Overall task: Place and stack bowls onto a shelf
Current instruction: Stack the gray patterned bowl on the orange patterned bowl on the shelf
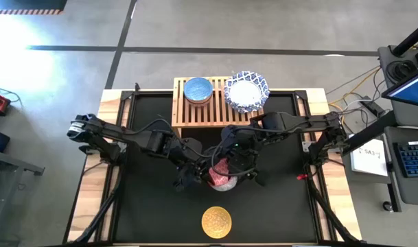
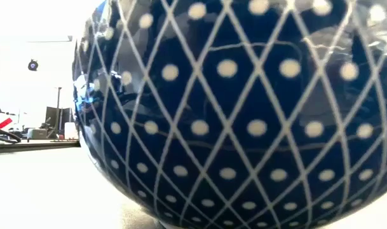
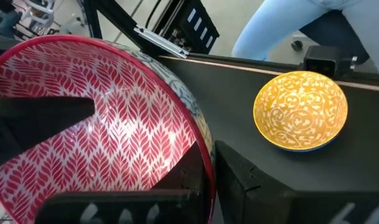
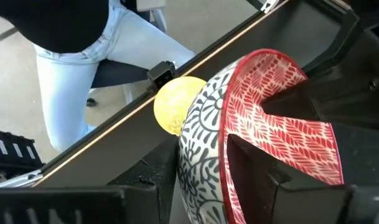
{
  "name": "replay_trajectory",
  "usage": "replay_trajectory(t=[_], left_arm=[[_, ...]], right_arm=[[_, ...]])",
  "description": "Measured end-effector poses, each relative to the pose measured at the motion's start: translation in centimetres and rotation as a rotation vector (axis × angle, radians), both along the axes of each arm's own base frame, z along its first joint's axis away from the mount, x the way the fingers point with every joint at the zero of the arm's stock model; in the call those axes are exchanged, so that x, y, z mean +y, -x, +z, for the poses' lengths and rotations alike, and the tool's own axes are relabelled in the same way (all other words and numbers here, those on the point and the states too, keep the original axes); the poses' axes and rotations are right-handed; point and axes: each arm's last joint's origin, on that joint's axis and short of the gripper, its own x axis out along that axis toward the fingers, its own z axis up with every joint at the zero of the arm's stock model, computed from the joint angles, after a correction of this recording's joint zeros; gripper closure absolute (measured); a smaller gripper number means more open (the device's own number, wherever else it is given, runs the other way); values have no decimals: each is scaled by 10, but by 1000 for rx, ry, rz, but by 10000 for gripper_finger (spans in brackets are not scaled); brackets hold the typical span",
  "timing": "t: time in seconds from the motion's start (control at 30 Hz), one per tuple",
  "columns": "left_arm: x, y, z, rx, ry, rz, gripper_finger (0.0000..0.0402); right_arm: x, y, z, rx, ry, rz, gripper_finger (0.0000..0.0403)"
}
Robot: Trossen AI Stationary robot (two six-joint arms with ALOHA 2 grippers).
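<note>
Between shelf (image 1: pixel 212 103) and yellow bowl (image 1: pixel 217 221), both pincers (image 1: pixel 219 175) clamp the red bowl's (image 1: pixel 222 178) rim.

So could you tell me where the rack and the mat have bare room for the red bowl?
On the shelf, only the slats in front of the blue bowl are bare; the white bowl fills the right end. The mat is bare left and right of the yellow bowl. The middle is crowded: both grippers, left and right, meet at the red bowl.

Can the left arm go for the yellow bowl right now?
Probably not: the left claw is shut on the red bowl, which the right claw also grips. The mat toward the yellow bowl looks bare.
</note>
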Motion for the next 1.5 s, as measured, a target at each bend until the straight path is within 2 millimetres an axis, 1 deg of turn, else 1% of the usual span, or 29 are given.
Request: replay_trajectory(t=[0.17,0.33,0.43,0.6,0.87,1.13,1.37,1.5], left_arm=[[1,0,0,-8,-17,1,391],[1,-1,2,-19,1,18,360],[1,-3,4,-26,42,44,340],[2,-5,5,-17,76,143,310],[2,-5,5,2,115,179,273],[2,-5,6,18,145,204,264],[5,-3,6,45,156,332,263],[5,-3,6,52,158,343,263]], right_arm=[[0,1,1,7,-13,-5,311],[0,1,1,16,-13,-23,338],[0,2,2,25,-25,-24,346],[-1,2,3,59,-44,-68,360],[-2,2,3,127,-81,-151,370],[-3,3,3,210,-126,-229,370],[-7,6,-1,317,-151,-314,370],[-9,7,0,332,-158,-333,370]])
